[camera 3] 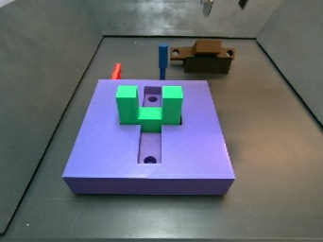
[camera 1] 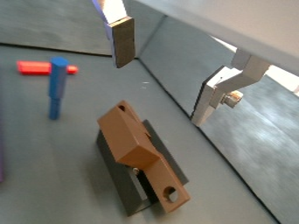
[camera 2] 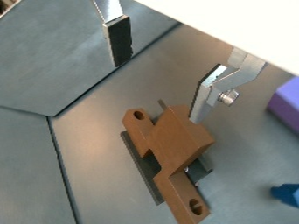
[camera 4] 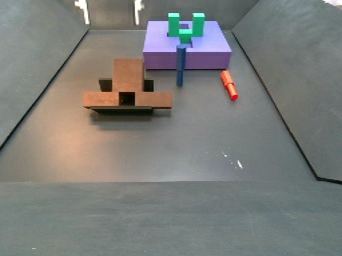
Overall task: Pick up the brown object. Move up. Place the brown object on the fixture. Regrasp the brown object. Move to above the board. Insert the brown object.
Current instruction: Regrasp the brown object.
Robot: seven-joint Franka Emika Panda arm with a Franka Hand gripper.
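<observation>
In both wrist views, the gripper [camera 1: 176, 74] [camera 2: 170, 70] hangs spread and empty above the orange-brown bar [camera 1: 140, 149] [camera 2: 173, 149], which lies across the dark fixture [camera 1: 122, 179] [camera 2: 149, 173]. In both side views, the bar [camera 3: 202, 50] [camera 4: 128, 88] seems to rest there, apart from the lavender board [camera 3: 113, 142] [camera 4: 214, 48].

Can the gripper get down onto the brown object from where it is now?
Probably yes. The gripper hangs open above the brown object, which lies across the fixture with nothing over it; the blue peg stands apart.
</observation>
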